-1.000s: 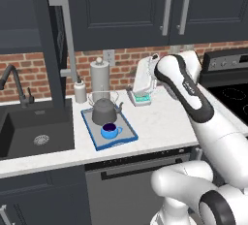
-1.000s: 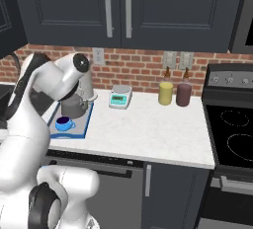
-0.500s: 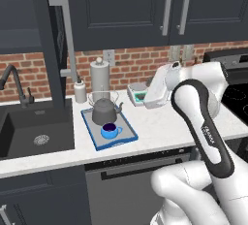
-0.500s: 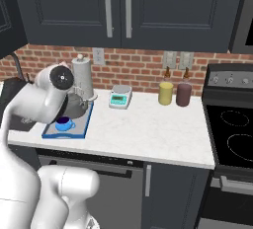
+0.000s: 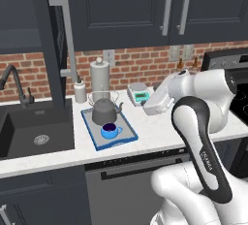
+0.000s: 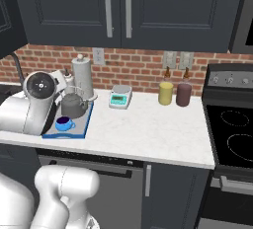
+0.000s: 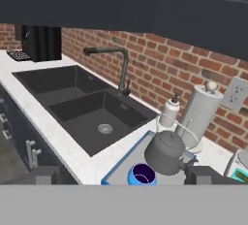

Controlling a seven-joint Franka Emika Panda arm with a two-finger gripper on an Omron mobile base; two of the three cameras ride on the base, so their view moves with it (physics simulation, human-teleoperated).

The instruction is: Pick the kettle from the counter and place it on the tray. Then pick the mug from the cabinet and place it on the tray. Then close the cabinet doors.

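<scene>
Kettle [image 5: 104,111] + mug [image 5: 111,131] both on tray [image 5: 127,136], mug at kettle's 6 o'clock. Gripper [image 7: 121,175] wide, empty, clear of tray. Cabinet door [image 5: 54,40] open; closing left, I'd judge.

Kettle [image 5: 104,112]: dull grey metal, on the tray [image 5: 127,137]. Mug [image 5: 110,131]: glossy blue. Tabletop [image 5: 160,136]: white speckled stone. Wall behind the tray: rough red brick [image 5: 145,64]. Sink [image 7: 92,107]: matt black.
</scene>
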